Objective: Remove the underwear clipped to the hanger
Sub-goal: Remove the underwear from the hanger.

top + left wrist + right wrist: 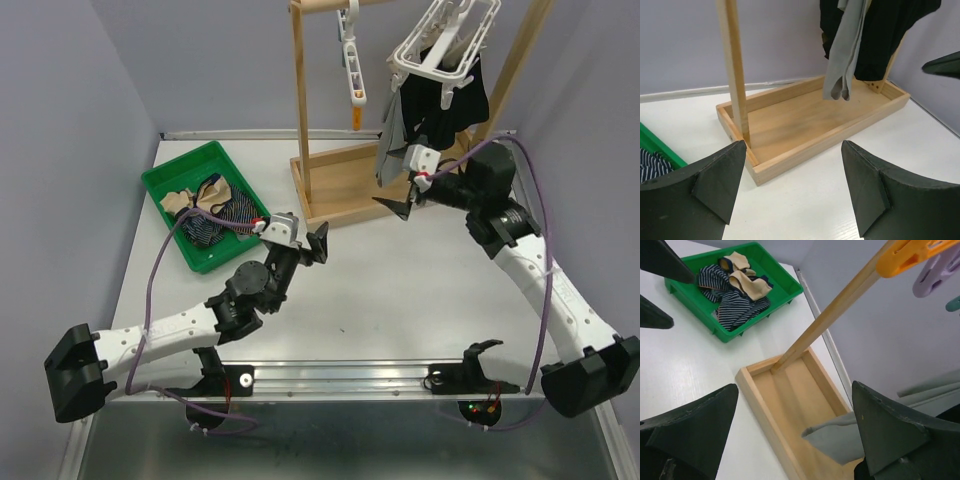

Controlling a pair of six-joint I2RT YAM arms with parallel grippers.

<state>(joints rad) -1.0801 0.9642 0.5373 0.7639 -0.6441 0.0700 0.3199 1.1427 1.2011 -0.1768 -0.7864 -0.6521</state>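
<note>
A white clip hanger (445,40) hangs from the wooden rack's top bar. A grey underwear (392,140) and a black underwear (458,100) are clipped to it; both also show in the left wrist view, grey (842,60) and black (885,35). My right gripper (402,198) is open and empty, just below and beside the grey one's lower end (840,440). My left gripper (320,246) is open and empty over the table, in front of the rack's base. Navy striped underwear (212,228) and tan underwear (180,200) lie in the green tray (170,180).
The wooden rack's box base (350,185) and upright post (300,100) stand between the arms and the back wall. Coloured clothespins (352,75) hang from the bar. The green tray (785,290) sits at the far left, near the side wall.
</note>
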